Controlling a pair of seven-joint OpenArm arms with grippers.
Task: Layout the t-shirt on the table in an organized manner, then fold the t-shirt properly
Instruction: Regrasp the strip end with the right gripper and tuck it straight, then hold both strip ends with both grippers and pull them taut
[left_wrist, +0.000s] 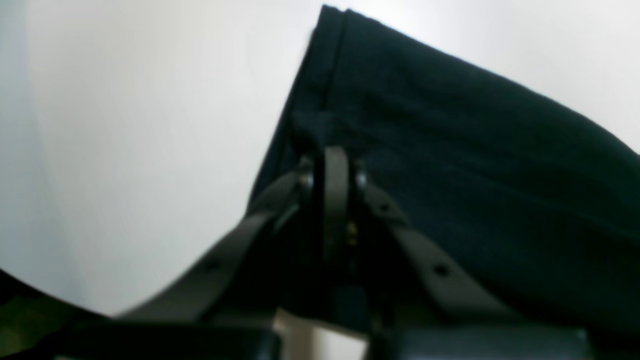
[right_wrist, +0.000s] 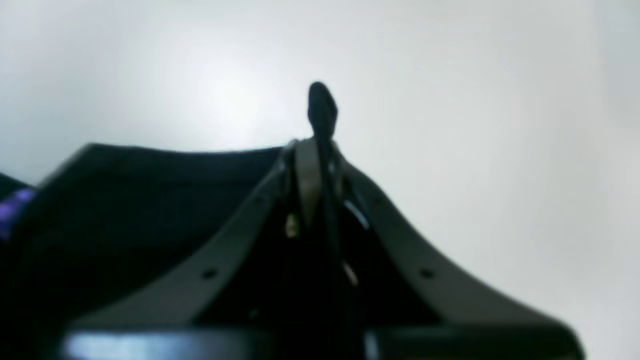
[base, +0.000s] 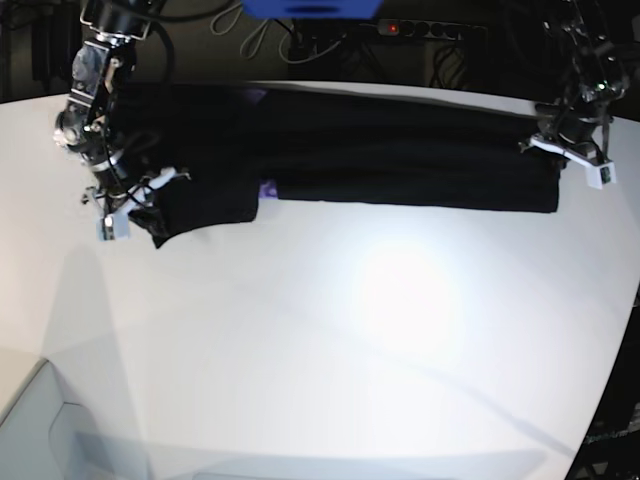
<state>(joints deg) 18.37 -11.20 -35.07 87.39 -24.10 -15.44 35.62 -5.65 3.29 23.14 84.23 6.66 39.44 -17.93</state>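
Fingers on my right gripper (right_wrist: 320, 145) are pinched tight, with a little nub of black cloth poking up between the tips, so I've got the t-shirt (base: 400, 150) clamped on that side. From the base view that gripper (base: 140, 205) sits at the left end of the garment, where a bunched corner droops down toward the counter (base: 350, 330).

Over on my left gripper (left_wrist: 334, 170), the fingers are also pressed together, and the wrist picture shows dark fabric right at the tips, a hemmed edge running up and away from them. I read that as a grip on the shirt, though the picture is blurred there. In the base view this gripper (base: 565, 150) sits at the right end of the cloth.

Between the two arms the t-shirt is stretched out as a long dark band across the far part of the white counter, folded over on itself lengthwise. A small purple bit of print (base: 267, 188) peeks out along the lower edge, near the left end. I also catch a purple sliver at the left edge of the right wrist view.
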